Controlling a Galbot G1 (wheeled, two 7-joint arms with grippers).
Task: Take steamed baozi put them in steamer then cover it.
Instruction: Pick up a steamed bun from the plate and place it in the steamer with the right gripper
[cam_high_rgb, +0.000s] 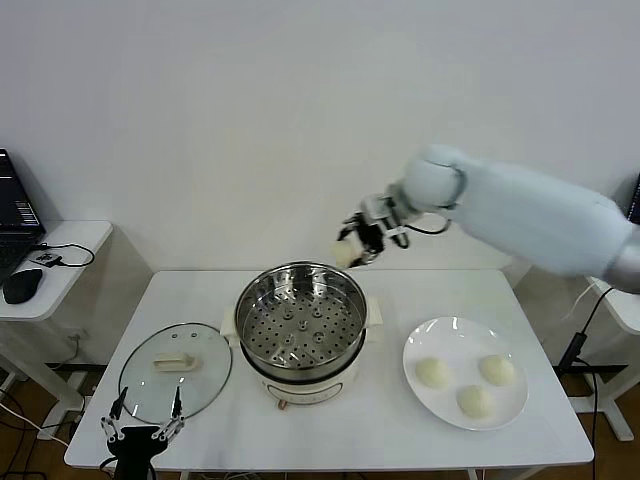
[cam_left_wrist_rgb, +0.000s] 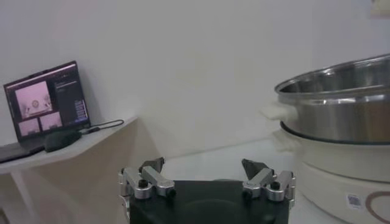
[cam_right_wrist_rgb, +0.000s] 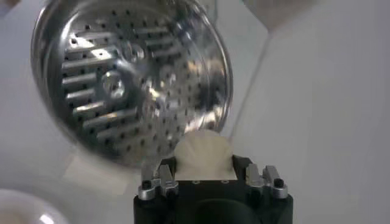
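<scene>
A white rectangular worktop (cam_high_rgb: 400, 430) fills the lower half of the head view, and at its centre stands the steamer (cam_high_rgb: 300, 325), a round pot of shiny steel on a cream-white base, its perforated tray bare of any bun. The right arm reaches in from the right edge of the frame, and the right pincer (cam_high_rgb: 362, 240) hangs just above and behind the pot's upper right rim, closed on one steamed baozi (cam_high_rgb: 345, 254); the right wrist view shows the smooth, cream-white bun (cam_right_wrist_rgb: 203, 156) wedged between the fingers with the holed tray below it. To the lower right of the pot, a flat glossy white plate (cam_high_rgb: 425, 345) still carries three more buns (cam_high_rgb: 432, 373), round, pale and matte. The domed glass lid (cam_high_rgb: 140, 385) with its cream handle lies flat at the lower left, just beside the pot. The left pincer (cam_high_rgb: 140, 425) waits at the bottom left edge of the frame, its fingers spread wide and empty. By the look of it the job is in its first stage: one bun on its way, none yet in the steamer, three to fetch, and the lid still to go on.
</scene>
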